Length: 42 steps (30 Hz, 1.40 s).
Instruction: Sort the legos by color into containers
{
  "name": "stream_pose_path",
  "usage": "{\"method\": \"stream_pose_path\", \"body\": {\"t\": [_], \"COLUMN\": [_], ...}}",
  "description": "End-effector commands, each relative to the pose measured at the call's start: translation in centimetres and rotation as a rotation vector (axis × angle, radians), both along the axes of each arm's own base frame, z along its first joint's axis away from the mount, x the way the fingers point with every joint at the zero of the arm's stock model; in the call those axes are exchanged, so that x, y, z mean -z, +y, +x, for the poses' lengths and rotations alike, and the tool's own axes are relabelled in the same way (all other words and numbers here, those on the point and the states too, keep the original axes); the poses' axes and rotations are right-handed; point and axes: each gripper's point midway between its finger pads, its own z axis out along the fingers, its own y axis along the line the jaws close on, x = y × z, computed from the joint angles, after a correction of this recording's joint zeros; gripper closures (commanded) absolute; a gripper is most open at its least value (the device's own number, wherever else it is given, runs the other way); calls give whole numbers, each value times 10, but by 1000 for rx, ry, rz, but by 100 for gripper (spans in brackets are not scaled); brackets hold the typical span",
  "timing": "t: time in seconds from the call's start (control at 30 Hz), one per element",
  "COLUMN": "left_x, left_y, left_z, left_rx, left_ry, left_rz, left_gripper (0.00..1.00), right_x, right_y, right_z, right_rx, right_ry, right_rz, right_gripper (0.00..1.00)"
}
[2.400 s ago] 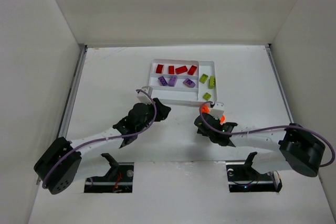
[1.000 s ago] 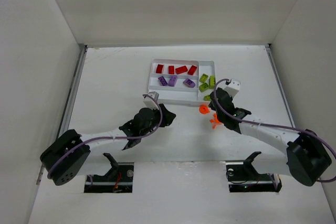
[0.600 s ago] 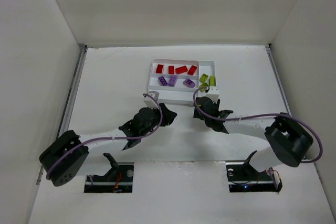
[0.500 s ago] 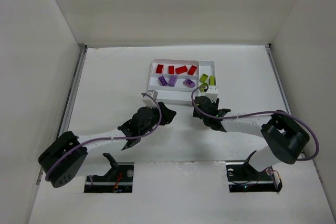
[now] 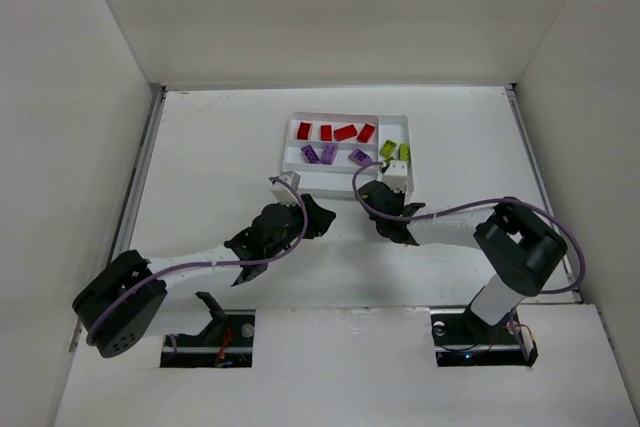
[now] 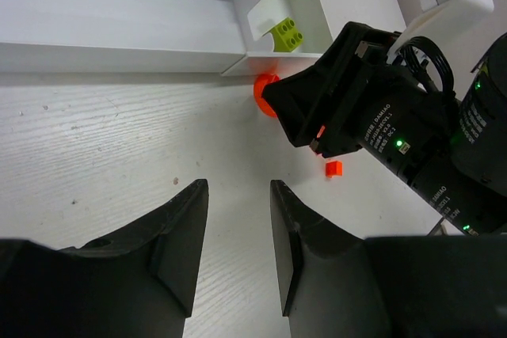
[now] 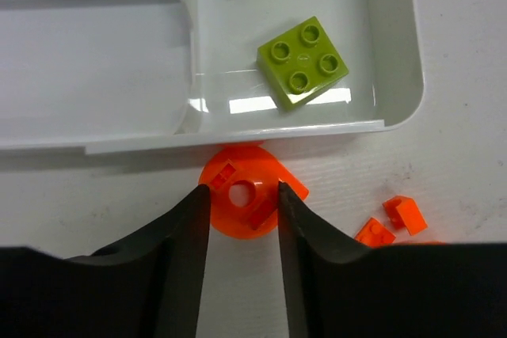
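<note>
The white tray (image 5: 330, 180) holds red legos (image 5: 335, 132) in its far slot, purple legos (image 5: 330, 155) in the middle slot and yellow-green legos (image 5: 395, 150) in the crosswise slot. An orange round piece (image 7: 245, 199) lies on the table against the tray's near wall (image 7: 238, 136). My right gripper (image 7: 239, 194) is open, low over that piece, with one finger on each side of its raised middle. Two small orange bricks (image 7: 404, 213) lie just right of it. My left gripper (image 6: 236, 191) is open and empty, pointing at the same spot from a short way off.
A yellow-green brick (image 7: 303, 62) sits in the tray corner right behind the orange piece. The long near slot (image 6: 119, 13) shows only bare white floor. The right wrist (image 6: 372, 108) is to the right of my left gripper. One tiny orange brick (image 6: 333, 168) lies beside it.
My right gripper has swung left from the tray's right corner to the orange round piece, and its jaws have opened wide and then narrowed. The left arm has barely moved.
</note>
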Motion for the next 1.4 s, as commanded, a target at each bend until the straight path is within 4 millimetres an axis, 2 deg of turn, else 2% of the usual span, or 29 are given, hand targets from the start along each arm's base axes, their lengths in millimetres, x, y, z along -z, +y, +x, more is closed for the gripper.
{"method": "stream_pose_path", "body": {"t": [0.0, 0.13, 0.2, 0.43, 0.53, 0.63, 0.8, 0.87, 1.0, 1.2, 1.37], "left_x": [-16, -16, -16, -19, -21, -21, -20, -21, -20, -19, -17], "left_y": [-1, -1, 1, 12, 19, 23, 23, 21, 21, 19, 15], "left_z": [6, 7, 9, 14, 17, 18, 18, 18, 18, 17, 16], "left_rx": [-8, -10, -17, -48, -69, -76, -78, -72, -72, -64, -54], "left_ry": [-47, -48, -45, -53, -59, -54, -49, -53, -48, -45, -40], "left_rz": [-42, -41, -42, -52, -54, -62, -64, -64, -66, -64, -60], "left_gripper": [65, 65, 65, 65, 65, 65, 65, 65, 65, 65, 65], "right_x": [-1, 2, -3, -32, -36, -26, -12, -9, -7, -10, -18], "right_y": [29, 47, 54, 66, 69, 69, 72, 71, 74, 75, 72], "right_z": [-4, -27, -35, -40, -40, -40, -39, -38, -37, -34, -33], "right_rx": [-55, -97, -110, -144, -150, -158, -158, -155, -157, -152, -144], "right_ry": [-13, 1, -8, -58, -63, -44, -18, -16, -13, -24, -44], "right_rz": [42, 68, 83, 135, 149, 121, 89, 76, 76, 78, 94], "right_gripper": [62, 68, 71, 70, 70, 70, 61, 62, 72, 78, 78]}}
